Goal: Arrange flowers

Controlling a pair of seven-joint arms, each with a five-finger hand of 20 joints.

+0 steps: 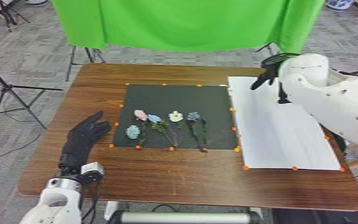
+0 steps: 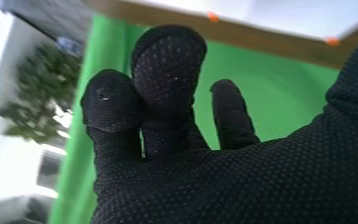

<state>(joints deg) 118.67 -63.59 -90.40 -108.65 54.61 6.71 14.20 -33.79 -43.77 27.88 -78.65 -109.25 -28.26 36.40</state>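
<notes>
We have five flowers lying on the dark mat [image 1: 158, 95], which sits on the brown bench [image 1: 95, 185]. Four heads run in a loose row across the mat: pink flower [image 1: 140, 114] at the left end, light-blue flower [image 1: 154, 119] right beside it, white flower [image 1: 175, 116] next, darker blue flower [image 1: 193, 116] at the right end. Fifth one, the pale teal flower [image 1: 133, 132], lies nearer the robot, below the pink head, close to the mat's left edge. Green stems run from the row toward the mat's near edge; we think some of them overlap, but they're small in the head view.

White sheet [image 1: 286, 145] is on the bench to the right of the mat, orange markers [image 1: 246, 168] around the edges of both. We see a green cloth [image 1: 184, 25] beyond the far side of the bench.

Our right hand [image 1: 278, 61] is over the far part of the sheet, near its left corner. In the wrist view its fingers [image 2: 168, 65] are partly curled, two of them close together. Our left hand [image 1: 87, 132] is at the bench's left side, beside the mat, fingers relaxed and pointing away from the robot
</notes>
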